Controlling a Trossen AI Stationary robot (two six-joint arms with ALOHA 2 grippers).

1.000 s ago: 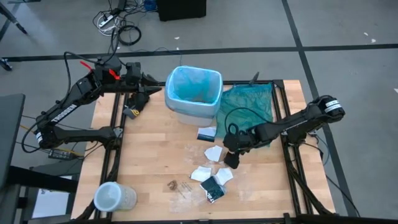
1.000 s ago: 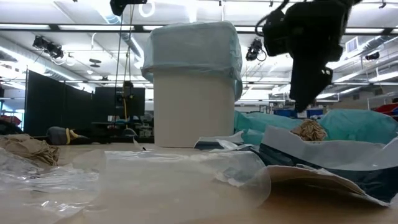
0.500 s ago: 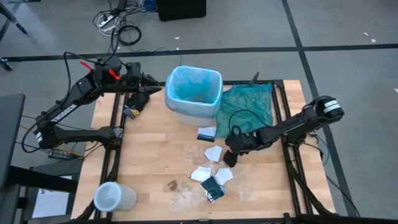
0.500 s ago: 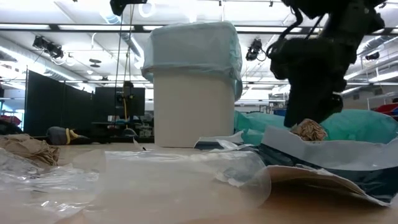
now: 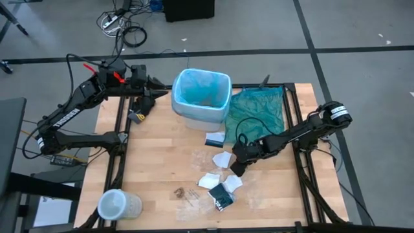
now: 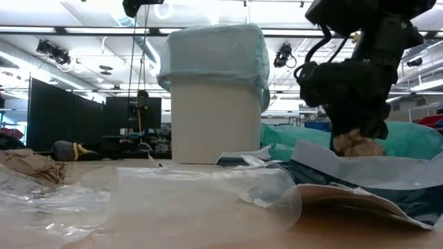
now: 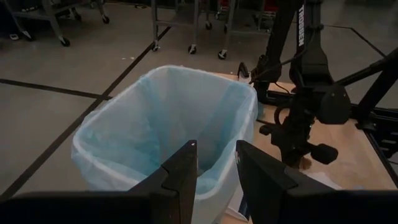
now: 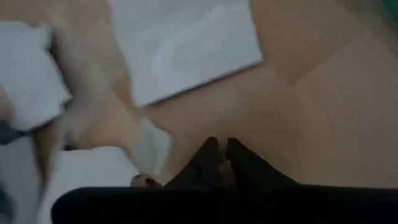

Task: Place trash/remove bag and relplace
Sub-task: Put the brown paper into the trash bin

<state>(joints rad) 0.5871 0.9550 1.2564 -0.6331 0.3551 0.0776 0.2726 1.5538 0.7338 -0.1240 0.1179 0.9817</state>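
Observation:
The bag [image 5: 202, 90] is a light blue liner that lines the white bin [image 6: 216, 124] at the table's far side, its rim folded over the top. My left gripper [image 7: 216, 158] stands open just left of the bin, level with the rim. Trash lies in the table's middle: white paper pieces [image 5: 222, 158], a dark wrapper [image 5: 220, 196] and a brown crumpled scrap [image 6: 360, 145]. My right gripper [image 5: 237, 171] is down among these pieces, shut on the brown scrap. My right gripper comes at the brown crumpled scrap's top [image 6: 354, 138] from above, fingers pointing down and closed together [image 8: 211, 152]. The gripper's own bulk hides the exact place of contact. The scrap's underside sits on the bare table beside the white paper and wrapper.
A darker teal-green plastic bag [image 5: 262, 109] lies right of the bin. A clear round container [image 5: 118, 204] stands at the near left corner. Clear plastic film [image 6: 194, 187] and a tan crumpled piece [image 6: 28, 166] lie near the front edge. A black and yellow item [image 5: 137, 115] lies left of the bin.
My right gripper has come down onto the brown crumpled scrap. The scrap has shifted slightly sideways under it.

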